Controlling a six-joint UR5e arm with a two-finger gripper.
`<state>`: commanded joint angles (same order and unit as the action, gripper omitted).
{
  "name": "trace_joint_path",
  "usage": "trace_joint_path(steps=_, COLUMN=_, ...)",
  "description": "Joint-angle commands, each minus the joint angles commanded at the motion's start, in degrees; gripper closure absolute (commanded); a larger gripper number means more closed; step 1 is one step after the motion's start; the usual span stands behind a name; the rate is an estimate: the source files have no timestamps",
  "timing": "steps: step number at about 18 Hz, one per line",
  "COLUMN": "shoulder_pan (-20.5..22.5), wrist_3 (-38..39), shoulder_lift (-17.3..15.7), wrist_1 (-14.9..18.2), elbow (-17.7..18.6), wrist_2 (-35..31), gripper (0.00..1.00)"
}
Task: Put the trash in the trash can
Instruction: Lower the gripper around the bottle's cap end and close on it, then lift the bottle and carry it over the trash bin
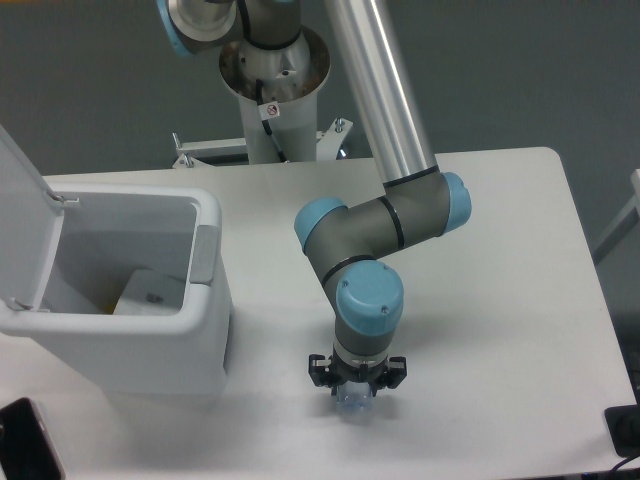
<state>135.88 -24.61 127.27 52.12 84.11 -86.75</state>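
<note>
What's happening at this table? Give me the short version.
The arm is clearing trash into the trash can. Its claw is down at the table's near edge, right over the clear plastic bottle, though it is not clear whether it has a grip. The can's lid stands open, and a white carton already lies inside. The bottle is not yet in.

Bottle (355, 402) mostly hidden under the gripper (356, 388); only a clear rounded bit visible, cap and label unseen, jaws visible on either side of it. Carton (150, 294) half masked by the bin (205, 330) wall. Lid (25, 215) cut by left edge; dark object (25, 440) cropped at bottom-left corner.
</note>
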Motion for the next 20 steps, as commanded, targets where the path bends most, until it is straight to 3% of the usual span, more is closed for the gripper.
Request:
trace_joint_path(steps=7, shoulder_pan=1.7, wrist_3=-1.2, shoulder_lift=-4.9, wrist_1=0.6, elbow=-0.6, wrist_2=1.4, gripper=0.36)
trace_joint_path(steps=12, shoulder_pan=5.7, wrist_3=0.2, shoulder_lift=-11.6, wrist_1=0.3, elbow=-3.0, wrist_2=12.8, gripper=0.36)
trace_joint_path(steps=15, shoulder_pan=7.6, wrist_3=7.3, shoulder_lift=-13.5, wrist_1=-4.0, elbow=-7.5, wrist_2=18.5, gripper=0.36)
trace_joint_path(steps=20, shoulder_pan=7.2, wrist_3=15.1, shoulder_lift=-14.8, wrist_1=-4.8, elbow=-14.3, wrist_2=20.9, gripper=0.36)
